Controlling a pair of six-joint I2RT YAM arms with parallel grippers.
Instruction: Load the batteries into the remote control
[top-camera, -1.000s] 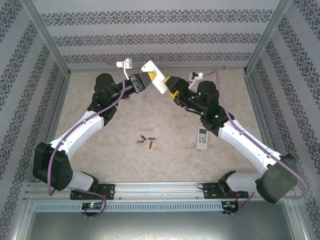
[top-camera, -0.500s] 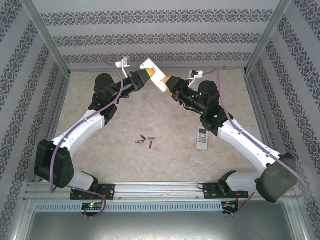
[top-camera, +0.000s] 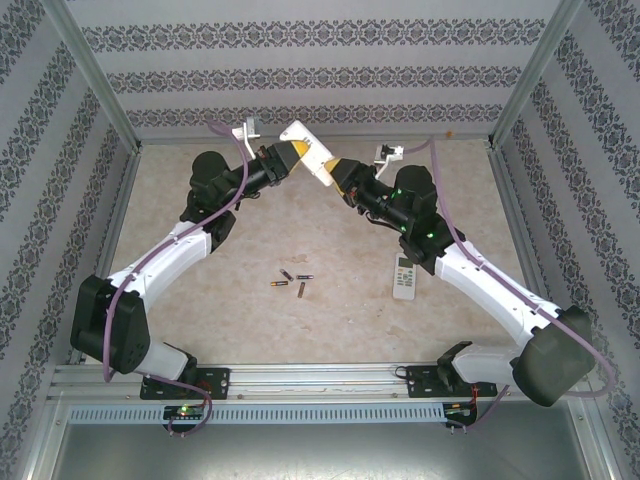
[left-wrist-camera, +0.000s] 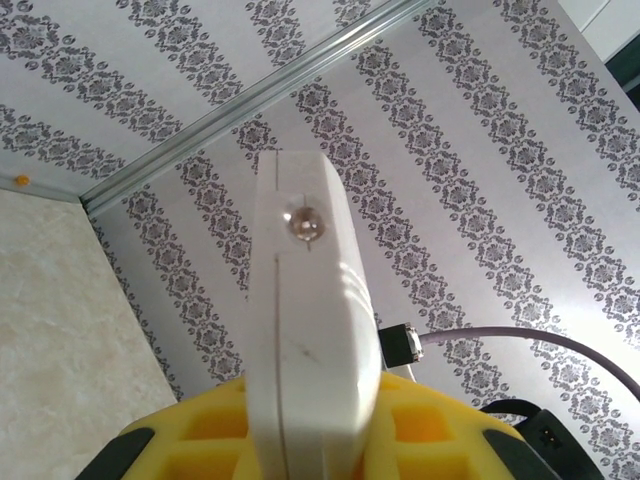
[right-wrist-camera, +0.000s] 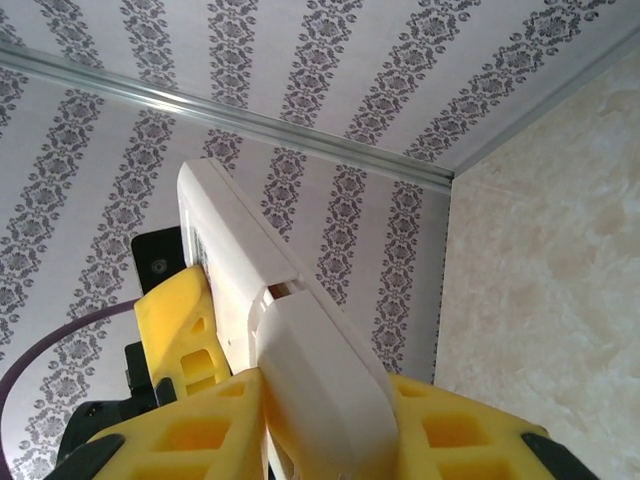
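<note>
Upper centre, the left claw (top-camera: 284, 158) and right claw (top-camera: 341, 178) each clamp one end of the white remote (top-camera: 308, 152). The batteries (top-camera: 291, 282) lie on the desk (top-camera: 330, 240).

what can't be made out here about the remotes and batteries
- Inside the held remote: in the right wrist view, its cover hides the battery bay.
- Lower end of the held remote: in the left wrist view, hidden by the left gripper's fingers and cut off by the bottom edge.
- The batteries: top view, too small to tell their ends apart.
- The table remote: top view, buttons too small to read.
</note>
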